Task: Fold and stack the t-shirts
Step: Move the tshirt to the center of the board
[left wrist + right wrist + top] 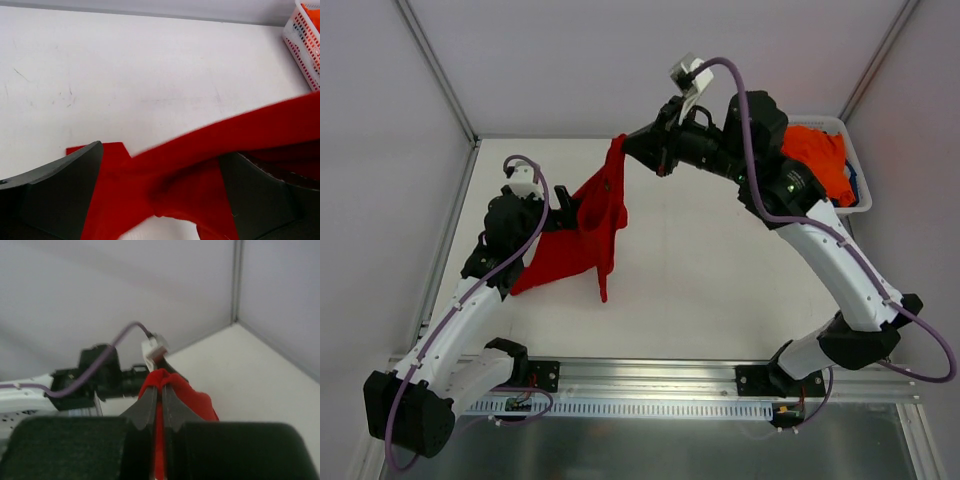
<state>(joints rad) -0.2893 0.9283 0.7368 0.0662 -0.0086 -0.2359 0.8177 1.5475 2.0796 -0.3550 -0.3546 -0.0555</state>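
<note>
red t-shirt (582,232): hanging stretched, left-centre | orange t-shirt (818,155): crumpled in basket (825,121), far right

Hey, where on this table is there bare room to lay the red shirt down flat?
Biggest free patch: the table middle, bordered by the red t-shirt, the right arm and the near rail. A smaller one lies along the far wall behind the shirt. Crowded: the far right corner at the basket, and around the left claw.

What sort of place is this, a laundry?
Probably a robotics lab bench, not a laundry: left arm and right arm bolted to a metal rail, a white table walled by plain panels, and a red t-shirt pinched in the right claw.
</note>
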